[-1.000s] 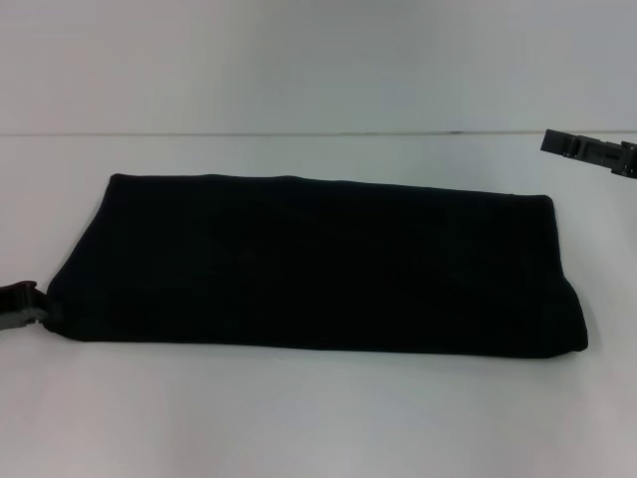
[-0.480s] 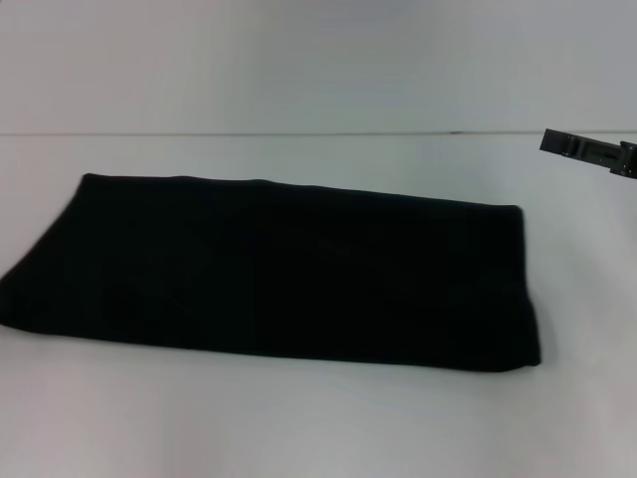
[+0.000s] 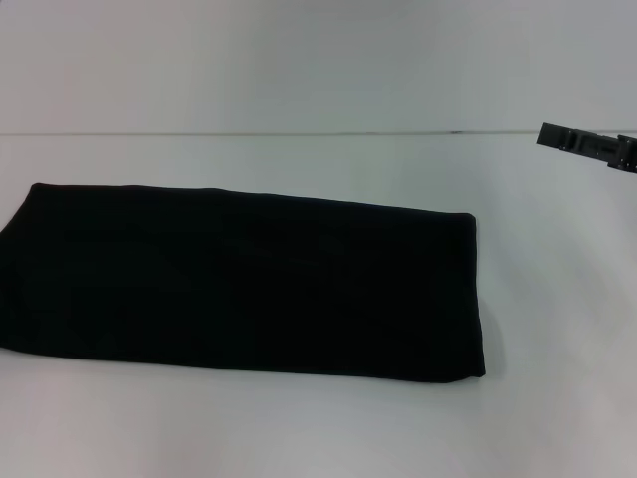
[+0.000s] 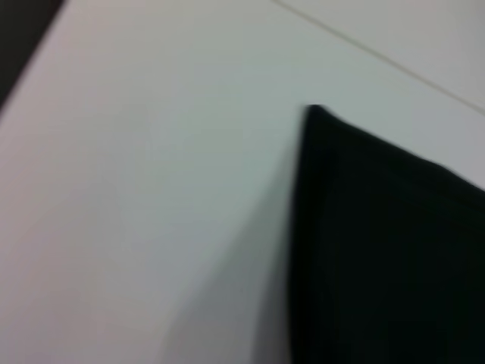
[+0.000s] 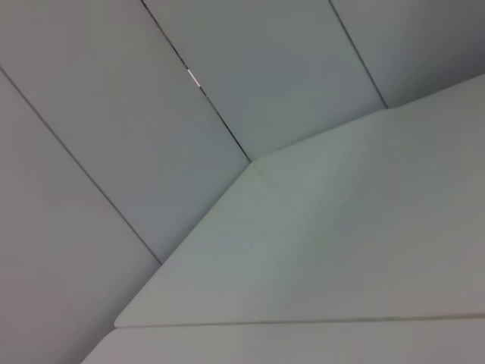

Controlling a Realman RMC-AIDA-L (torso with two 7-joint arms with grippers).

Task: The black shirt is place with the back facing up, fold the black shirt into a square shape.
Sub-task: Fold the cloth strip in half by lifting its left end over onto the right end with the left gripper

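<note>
Big plain white counter [image 3: 557,329] fills pretty much the whole head view, with a pale wall behind its far edge. On it lies the black shirt [image 3: 249,294], soft dark fabric folded into a long flat band, way wider than it is deep. It runs from the counter's left edge, where its end is cut off by the frame, to about three quarters of the way across, and sits closer to the far edge than the near one. No lettering showing, just plain black. The right end of the band is a neat straight fold. The left wrist view catches one corner of the shirt [image 4: 379,243], its side edge lifted off the counter [image 4: 151,189].

Smallest bit: the black right gripper [image 3: 589,147] pokes in over the far right corner, well apart from the shirt. Can't tell whether its fingers are spread or pressed together. Left gripper isn't visible anywhere.
</note>
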